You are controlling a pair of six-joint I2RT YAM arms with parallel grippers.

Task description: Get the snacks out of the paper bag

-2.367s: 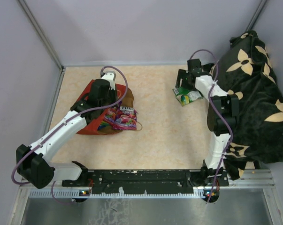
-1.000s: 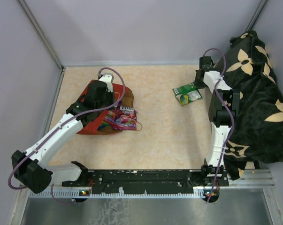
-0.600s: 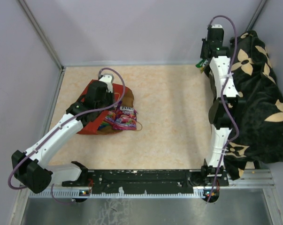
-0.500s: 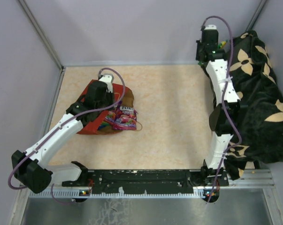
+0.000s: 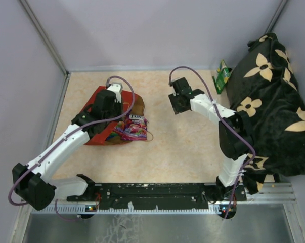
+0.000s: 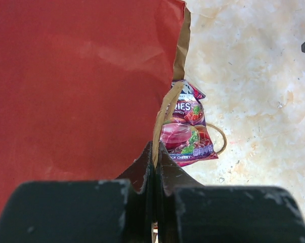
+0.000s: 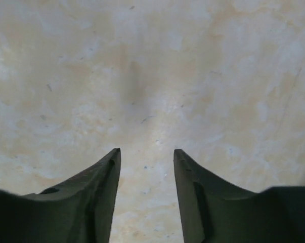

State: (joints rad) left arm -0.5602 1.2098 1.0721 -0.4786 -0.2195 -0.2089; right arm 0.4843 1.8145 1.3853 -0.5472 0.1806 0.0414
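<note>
Left gripper [image 6: 155, 152]: fingers together, clamped on a thin brown strip at the bag [image 6: 66, 76] mouth; handle or rim, cannot tell. Bag lies flat on the left of the table [image 5: 182, 147]. Purple packet [image 6: 186, 132] sticks out of the mouth, more packets [image 5: 113, 132] just inside. Right gripper [image 7: 144, 158]: fingers apart, nothing between them, above mid-table. Green packet [image 5: 222, 76] leans on the cloth [image 5: 273, 101], far right.

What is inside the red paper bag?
At the mouth of the paper bag a purple packet sticks out with other bright packets. Its red wall and the left arm cover anything deeper.
</note>
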